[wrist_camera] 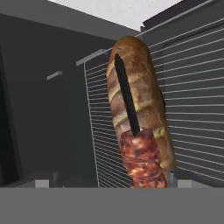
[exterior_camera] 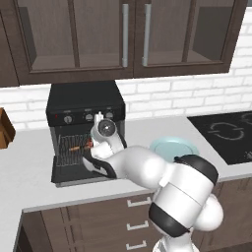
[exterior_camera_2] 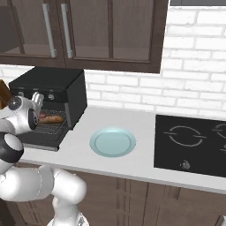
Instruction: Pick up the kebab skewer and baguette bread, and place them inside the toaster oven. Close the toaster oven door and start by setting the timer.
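Note:
The black toaster oven [exterior_camera: 83, 101] stands on the counter with its door [exterior_camera: 74, 172] folded down flat in front. On the wire rack [wrist_camera: 197, 87] inside lies the baguette bread [wrist_camera: 140, 83], a brown-crusted loaf, also seen as the baguette bread [exterior_camera_2: 53, 118]. The kebab skewer [wrist_camera: 142, 159] rests lengthwise on the loaf, with its dark stick pointing away and its red chunks near the camera. My gripper [wrist_camera: 111, 183] hovers at the oven mouth, just over the near end of the skewer. Its fingertips stand wide apart on either side and grip nothing.
A pale blue plate [exterior_camera: 173, 147] sits on the counter right of the oven. A black cooktop [exterior_camera: 229, 135] lies further right. A brown wooden object [exterior_camera: 5, 129] stands at the far left. Glass-fronted cabinets [exterior_camera: 98, 39] hang above the oven.

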